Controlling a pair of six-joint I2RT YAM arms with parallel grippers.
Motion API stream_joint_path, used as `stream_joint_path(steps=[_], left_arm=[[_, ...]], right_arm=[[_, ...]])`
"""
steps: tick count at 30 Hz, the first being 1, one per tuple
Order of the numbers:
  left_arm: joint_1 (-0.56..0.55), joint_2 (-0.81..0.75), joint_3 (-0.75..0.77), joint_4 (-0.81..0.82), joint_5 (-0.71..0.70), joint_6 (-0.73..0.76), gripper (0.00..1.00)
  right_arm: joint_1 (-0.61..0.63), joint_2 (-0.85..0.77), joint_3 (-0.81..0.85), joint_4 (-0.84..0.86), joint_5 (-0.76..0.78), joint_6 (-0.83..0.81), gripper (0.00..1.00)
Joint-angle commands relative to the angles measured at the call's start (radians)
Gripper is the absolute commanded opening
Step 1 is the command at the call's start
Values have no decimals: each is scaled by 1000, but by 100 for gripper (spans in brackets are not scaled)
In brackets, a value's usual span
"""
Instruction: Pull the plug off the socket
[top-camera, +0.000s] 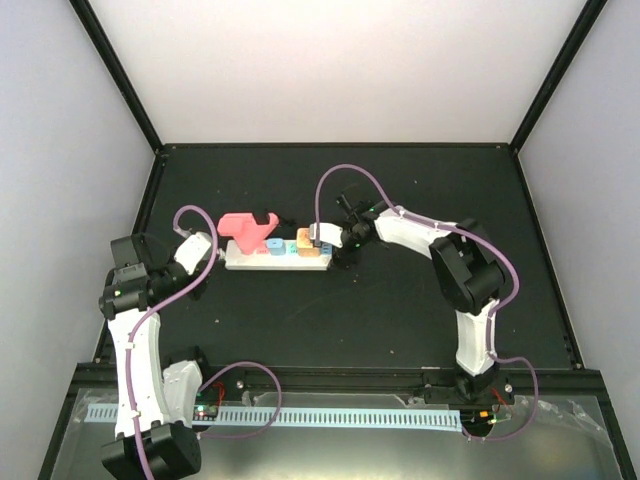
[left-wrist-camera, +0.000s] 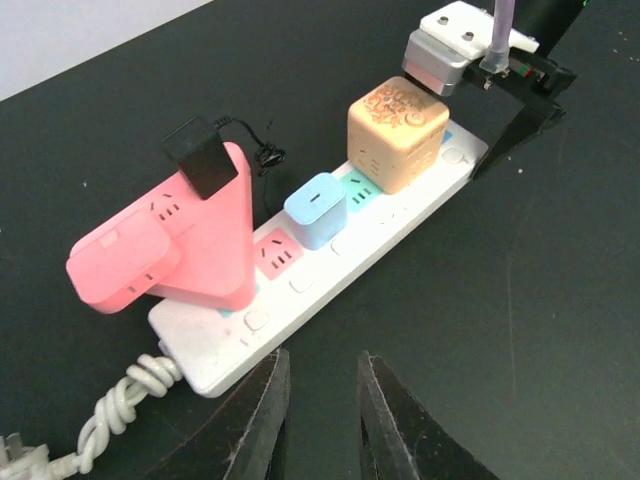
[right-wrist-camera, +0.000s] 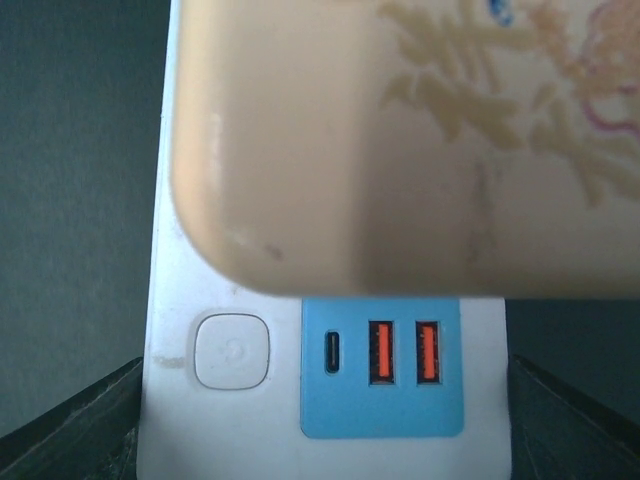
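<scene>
The socket (top-camera: 262, 262) is a long white power strip on the black table. It also shows in the left wrist view (left-wrist-camera: 330, 255) and the right wrist view (right-wrist-camera: 175, 300). It carries a big pink plug (top-camera: 248, 230) (left-wrist-camera: 190, 240), a small blue plug (top-camera: 275, 248) (left-wrist-camera: 317, 208) and an orange cube plug (top-camera: 308, 243) (left-wrist-camera: 397, 133) (right-wrist-camera: 400, 140). My right gripper (top-camera: 335, 243) (right-wrist-camera: 325, 450) is at the strip's right end, beside the orange cube, with one finger against each long side. My left gripper (top-camera: 205, 252) (left-wrist-camera: 318, 405) is slightly open and empty, just off the strip's left end.
The strip's white cord (left-wrist-camera: 120, 410) coils off its left end, beside my left fingers (left-wrist-camera: 265, 420). A black adapter (left-wrist-camera: 200, 158) sits on top of the pink plug. The strip's end has a button (right-wrist-camera: 232, 350) and USB ports (right-wrist-camera: 400, 352). Grey walls close in the table.
</scene>
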Motion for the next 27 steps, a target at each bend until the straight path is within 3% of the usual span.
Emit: stream_joint_path(steps=[1, 8, 27], left_arm=[[4, 0, 37, -37, 52, 45, 22], [3, 4, 54, -85, 53, 106, 31], [-16, 9, 49, -71, 68, 147, 39]], right_arm=[[-15, -48, -20, -79, 48, -120, 62], [-31, -87, -91, -134, 92, -188, 63], [-128, -309, -403, -75, 44, -264, 67]])
